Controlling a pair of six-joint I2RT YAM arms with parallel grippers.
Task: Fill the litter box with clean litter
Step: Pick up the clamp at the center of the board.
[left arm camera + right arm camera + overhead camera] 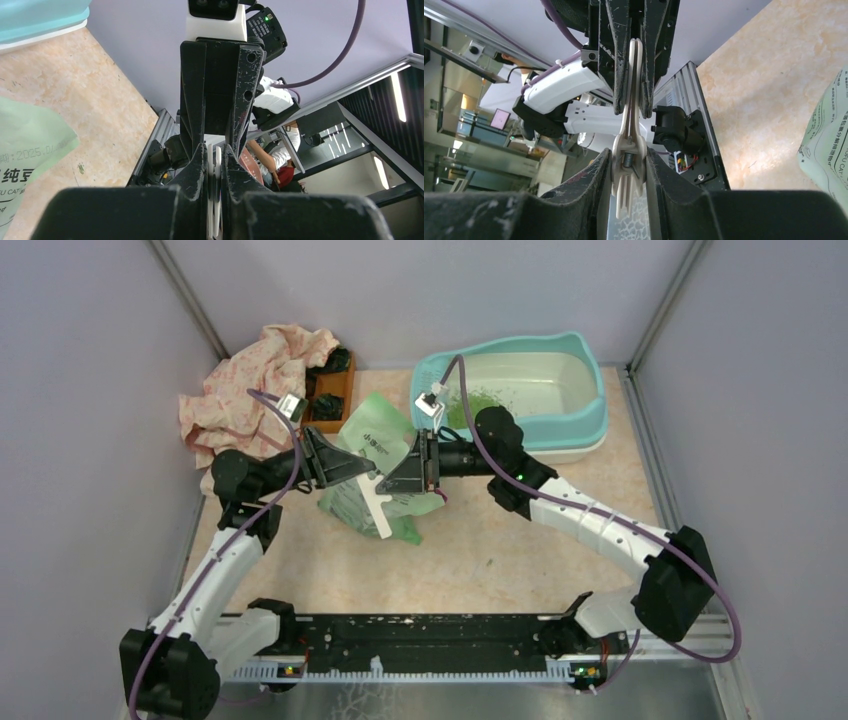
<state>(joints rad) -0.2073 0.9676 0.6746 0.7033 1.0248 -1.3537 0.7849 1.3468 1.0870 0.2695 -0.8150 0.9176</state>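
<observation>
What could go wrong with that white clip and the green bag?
Both the left end effector and right end effector pinch the white clip; an uneven pull might snap it or fling it away. The green bag lies outside the litter box, so whatever it holds might spill on the table.

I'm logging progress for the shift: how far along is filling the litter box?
Done: only a small patch of clean litter lies in the litter box; most of its basin is bare. In hand: the left gripper and right gripper both have their jaws shut on a white clip, over the green bag. Left: nearly all the pouring, it seems.
</observation>
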